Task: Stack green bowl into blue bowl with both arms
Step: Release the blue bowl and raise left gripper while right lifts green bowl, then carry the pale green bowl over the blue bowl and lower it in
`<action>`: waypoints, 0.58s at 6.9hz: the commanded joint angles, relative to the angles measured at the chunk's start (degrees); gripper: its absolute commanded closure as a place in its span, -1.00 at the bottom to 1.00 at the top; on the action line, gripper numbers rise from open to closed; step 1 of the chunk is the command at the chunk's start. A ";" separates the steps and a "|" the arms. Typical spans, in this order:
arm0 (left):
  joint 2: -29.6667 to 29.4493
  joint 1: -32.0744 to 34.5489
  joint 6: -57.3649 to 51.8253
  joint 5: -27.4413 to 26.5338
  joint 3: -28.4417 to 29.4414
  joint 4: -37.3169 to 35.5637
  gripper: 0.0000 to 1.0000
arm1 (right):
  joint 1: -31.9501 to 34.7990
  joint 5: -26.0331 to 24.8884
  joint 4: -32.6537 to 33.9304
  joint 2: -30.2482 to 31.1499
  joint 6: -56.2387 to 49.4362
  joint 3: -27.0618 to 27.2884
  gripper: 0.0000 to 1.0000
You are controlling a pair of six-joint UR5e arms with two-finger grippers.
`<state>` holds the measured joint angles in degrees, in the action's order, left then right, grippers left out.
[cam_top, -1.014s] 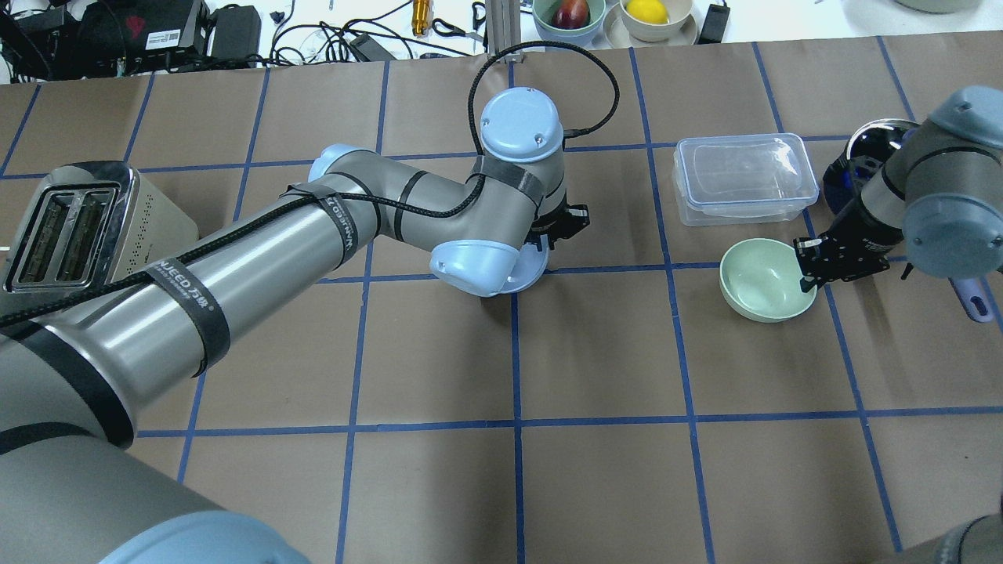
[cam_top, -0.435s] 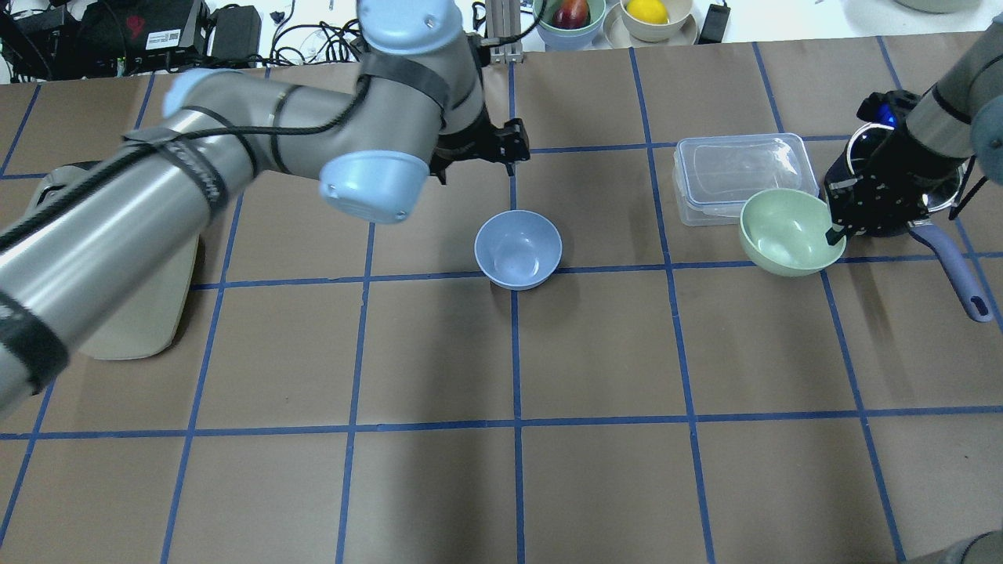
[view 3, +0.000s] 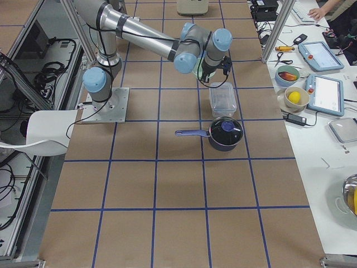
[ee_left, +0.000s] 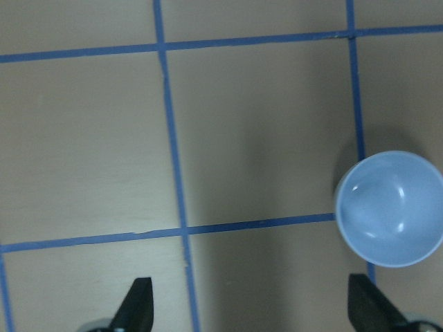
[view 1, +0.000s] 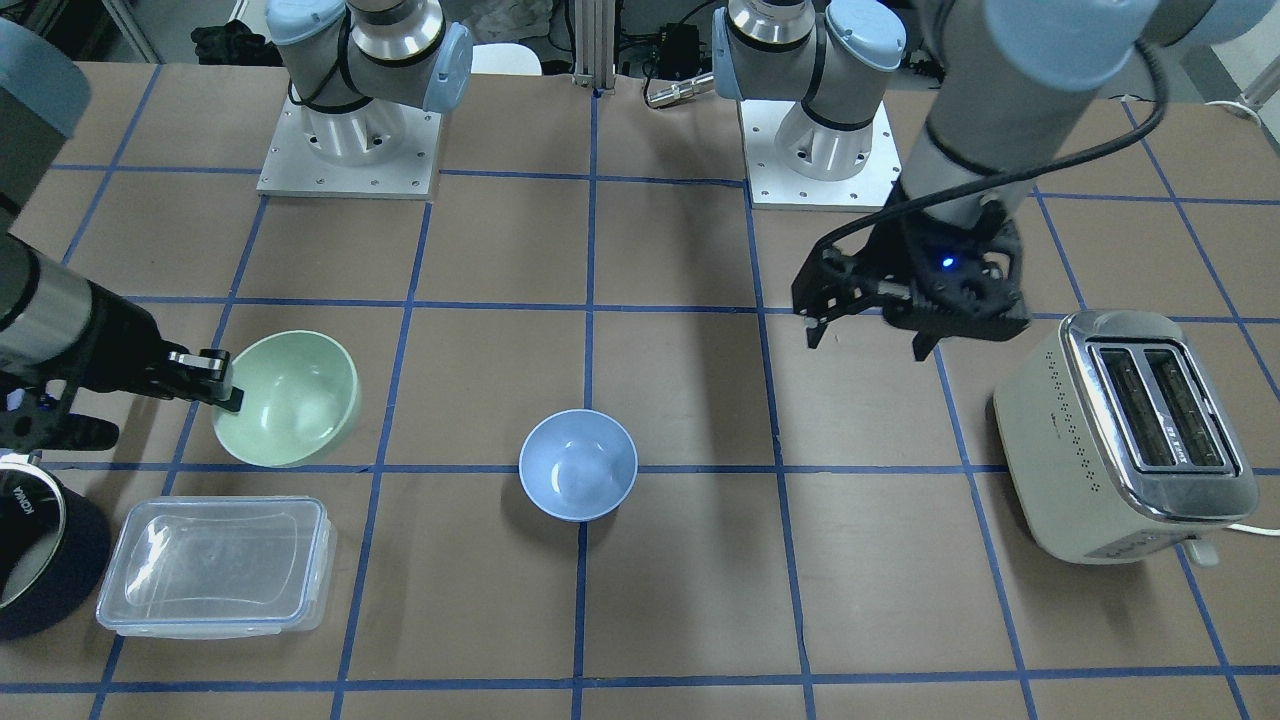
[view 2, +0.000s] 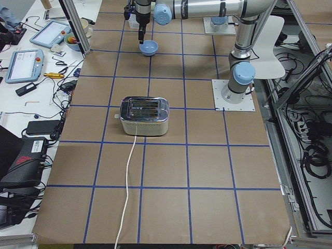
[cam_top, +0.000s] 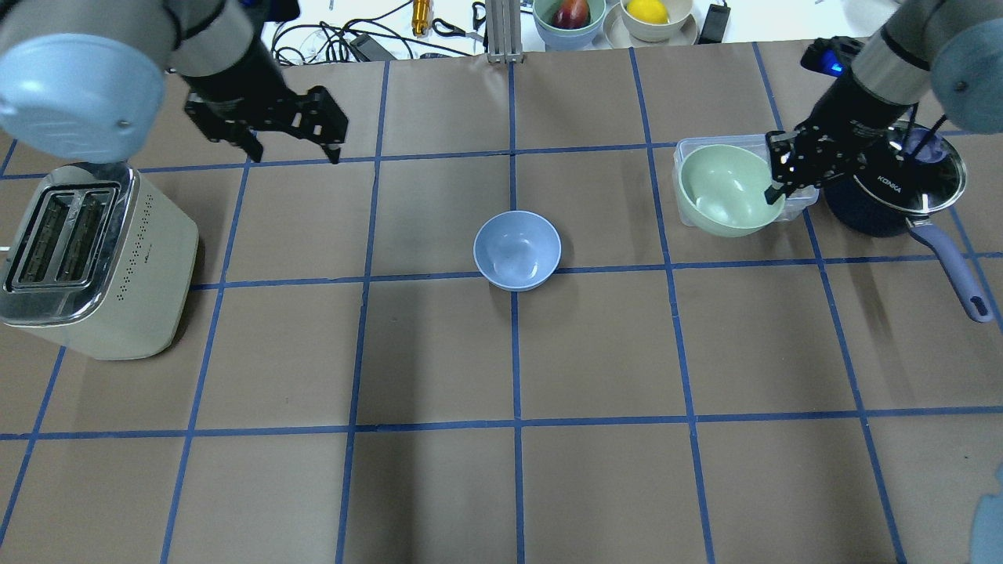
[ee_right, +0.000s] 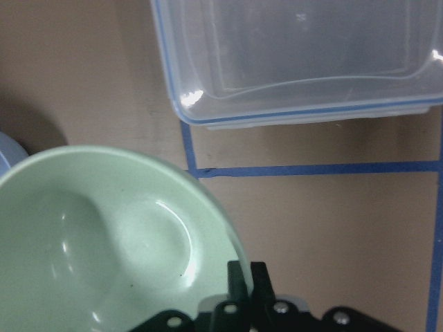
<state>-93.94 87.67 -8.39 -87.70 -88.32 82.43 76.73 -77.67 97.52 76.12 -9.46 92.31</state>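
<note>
The blue bowl (cam_top: 517,249) stands upright on the table at the centre, with nothing in it; it also shows in the front view (view 1: 578,465) and the left wrist view (ee_left: 391,207). My right gripper (cam_top: 773,192) is shut on the rim of the green bowl (cam_top: 725,192) and holds it tilted above the table, to the right of the blue bowl. The right gripper (view 1: 228,395) and the green bowl (view 1: 290,398) show the same in the front view, and the bowl fills the lower left of the right wrist view (ee_right: 104,242). My left gripper (cam_top: 295,149) is open and empty, raised at the far left.
A cream toaster (cam_top: 86,251) stands at the left. A clear blue-rimmed container (view 1: 215,565) and a dark pot with a lid and long handle (cam_top: 901,188) lie at the right, close to the held bowl. Bowls of fruit (cam_top: 570,16) sit beyond the table.
My left arm has risen off the blue bowl and swung far left, leaving the bowl uncovered. My right gripper has lifted the green bowl and carried it toward the far side, beside the container.
</note>
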 commanded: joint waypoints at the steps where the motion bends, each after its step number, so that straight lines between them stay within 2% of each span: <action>1: 5.95 -1.89 0.63 -0.18 -0.45 1.96 -1.00 | 12.08 -0.37 8.88 -1.32 15.11 0.15 1.00; 2: 5.70 -1.89 0.65 -0.54 -1.24 1.78 -1.00 | 16.83 -1.51 12.83 -2.29 20.14 0.32 1.00; 3: 5.09 -1.89 0.65 -2.72 -1.16 1.77 -1.00 | 20.88 -4.21 13.39 -2.82 24.36 0.41 1.00; 4: 5.44 -2.41 0.74 -4.22 -0.37 2.03 -1.00 | 24.57 -4.85 13.92 -3.17 26.58 0.85 1.00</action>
<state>-88.65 85.64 -7.79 -90.09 -89.20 84.28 96.41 -81.02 110.26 73.53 13.19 92.78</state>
